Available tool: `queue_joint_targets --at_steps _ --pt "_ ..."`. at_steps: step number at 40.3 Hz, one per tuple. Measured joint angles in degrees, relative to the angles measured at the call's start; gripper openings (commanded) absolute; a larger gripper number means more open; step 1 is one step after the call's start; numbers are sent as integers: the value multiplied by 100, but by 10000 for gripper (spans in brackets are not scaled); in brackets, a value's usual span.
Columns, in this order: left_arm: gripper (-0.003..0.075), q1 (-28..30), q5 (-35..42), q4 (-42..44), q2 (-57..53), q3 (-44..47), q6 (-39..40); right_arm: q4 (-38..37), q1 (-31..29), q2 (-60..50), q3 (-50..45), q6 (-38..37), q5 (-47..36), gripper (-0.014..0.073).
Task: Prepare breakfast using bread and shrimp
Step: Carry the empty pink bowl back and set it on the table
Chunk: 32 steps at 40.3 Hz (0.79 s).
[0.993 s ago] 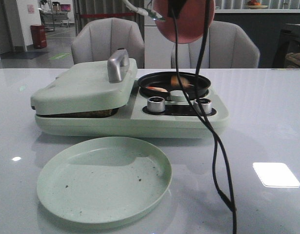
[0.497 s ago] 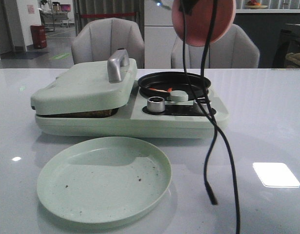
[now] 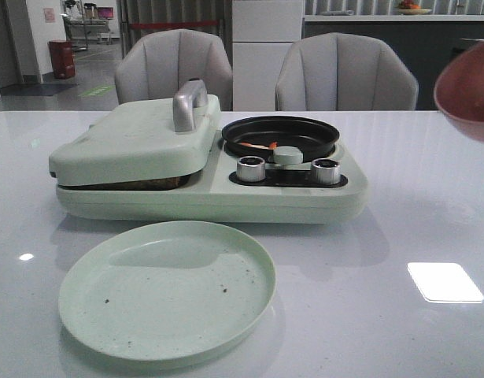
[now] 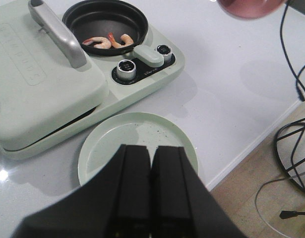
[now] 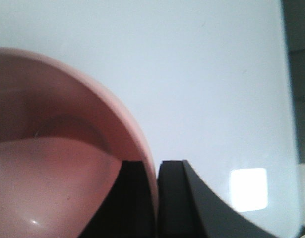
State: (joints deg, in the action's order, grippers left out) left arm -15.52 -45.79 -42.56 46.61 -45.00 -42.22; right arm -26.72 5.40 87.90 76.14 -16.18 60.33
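The shrimp (image 3: 261,146) lie in the round black pan (image 3: 281,134) of the pale green breakfast maker (image 3: 210,189); from the left wrist view they show as two curled orange pieces (image 4: 108,41). The bread is hidden, as the maker's lid (image 3: 135,138) is down. My left gripper (image 4: 151,148) is shut and empty, high over the green plate (image 4: 107,144). My right gripper (image 5: 157,162) is shut on the rim of a pink bowl (image 5: 53,163), which hangs at the right edge of the front view (image 3: 470,90), well clear of the pan.
A pale green plate (image 3: 167,287) sits in front of the maker. Two silver dials (image 3: 252,168) and a green knob (image 3: 288,155) are beside the pan. Black cables (image 4: 291,64) hang past the table's edge. Two chairs (image 3: 175,67) stand behind the table.
The pink bowl has swung from above the pan to the right and lower, out to the frame's edge. The dangling cables have left the front view.
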Motion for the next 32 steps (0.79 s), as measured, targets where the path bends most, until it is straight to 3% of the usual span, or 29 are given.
queue_joint_targets --at_steps 6,13,25,32 --pt "99 0 0 0 0 0 0 1781 -1076 -25 -685 1163 -343 43" --pt "99 0 0 0 0 0 0 3053 -1705 49 -1309 2062 -932 43" --pt "99 0 0 0 0 0 0 3519 -1720 479 -1786 2263 -1695 55" --pt "99 0 0 0 0 0 0 3531 -1717 699 -1799 2273 -1835 253"
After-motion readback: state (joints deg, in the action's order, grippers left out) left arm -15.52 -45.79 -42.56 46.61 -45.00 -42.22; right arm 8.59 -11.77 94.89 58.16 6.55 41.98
